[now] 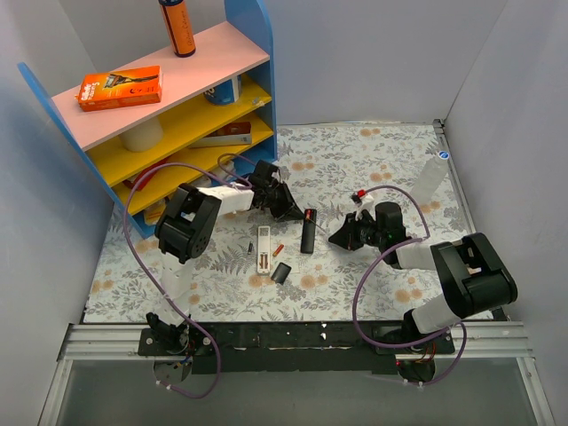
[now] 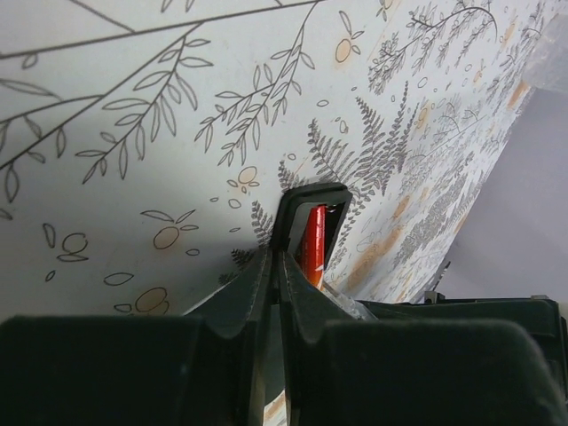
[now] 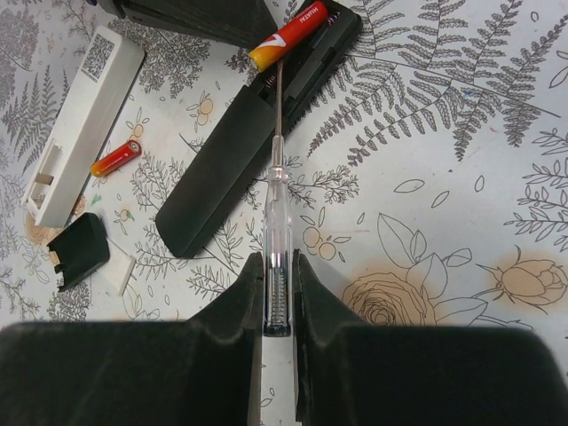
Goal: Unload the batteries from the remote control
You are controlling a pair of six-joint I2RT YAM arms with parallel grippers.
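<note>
The black remote control (image 3: 222, 160) lies back up with its battery bay open. One red battery (image 3: 287, 35) is tipped up out of the bay's far end. My right gripper (image 3: 278, 262) is shut on a clear-handled screwdriver (image 3: 277, 226), and the metal tip touches that battery. My left gripper (image 2: 277, 257) is shut, its tips pressed against the remote's end (image 2: 311, 195) beside the battery (image 2: 312, 244). A second red battery (image 3: 115, 158) lies loose on the cloth between the two remotes. From above, the black remote (image 1: 307, 232) sits between the left gripper (image 1: 291, 213) and the right gripper (image 1: 342, 238).
A white remote (image 3: 84, 120) lies left of the black one, open side up. A small black cover (image 3: 80, 250) and a white scrap (image 3: 120, 271) lie near it. A coloured shelf unit (image 1: 177, 98) stands back left, and a clear bottle (image 1: 429, 182) back right.
</note>
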